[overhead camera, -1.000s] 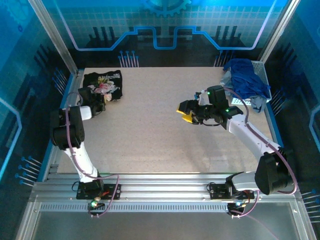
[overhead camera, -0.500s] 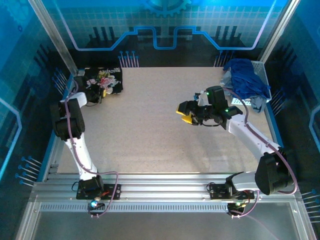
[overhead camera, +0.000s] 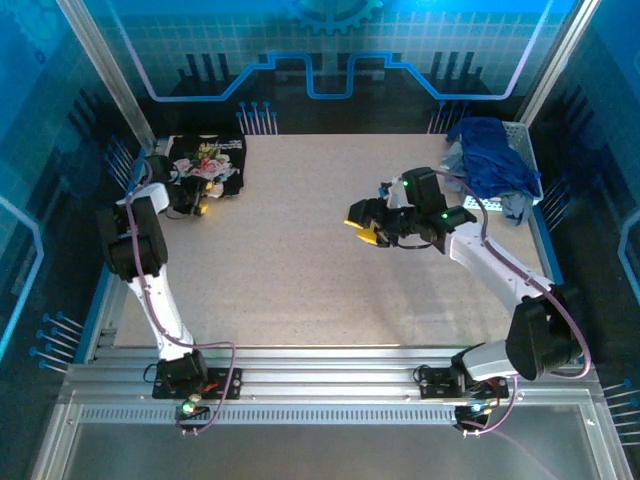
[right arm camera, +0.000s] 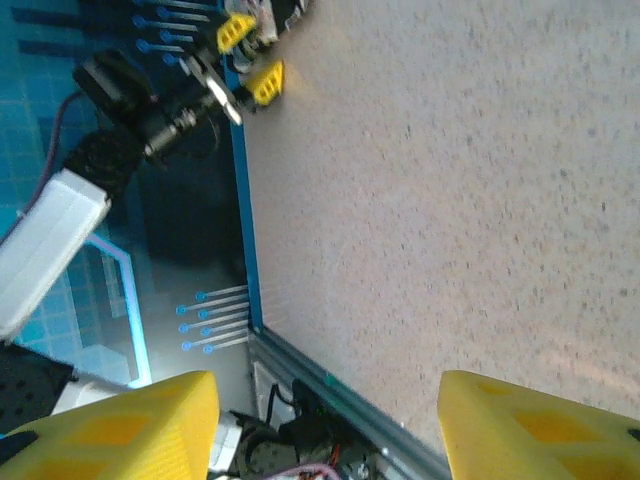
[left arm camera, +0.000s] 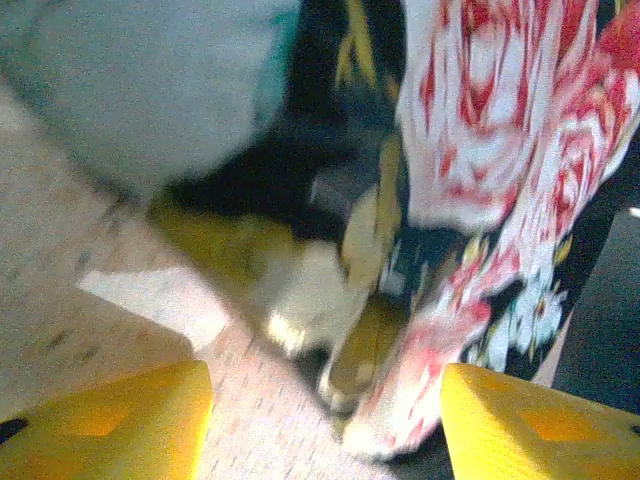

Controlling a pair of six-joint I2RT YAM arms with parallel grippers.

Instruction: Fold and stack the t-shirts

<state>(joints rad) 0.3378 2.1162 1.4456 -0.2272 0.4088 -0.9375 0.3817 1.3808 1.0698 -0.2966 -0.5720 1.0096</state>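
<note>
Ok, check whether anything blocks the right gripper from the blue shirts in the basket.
Nothing visible does. The right gripper hangs open over the table, facing away from the blue t-shirts heaped in the white basket; only its own arm and table lie between.

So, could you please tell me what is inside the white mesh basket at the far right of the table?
A crumpled royal blue t-shirt is heaped in the basket and spills over its rim, with pale grey-blue cloth showing at the edges. Anything beneath them is covered.
</note>
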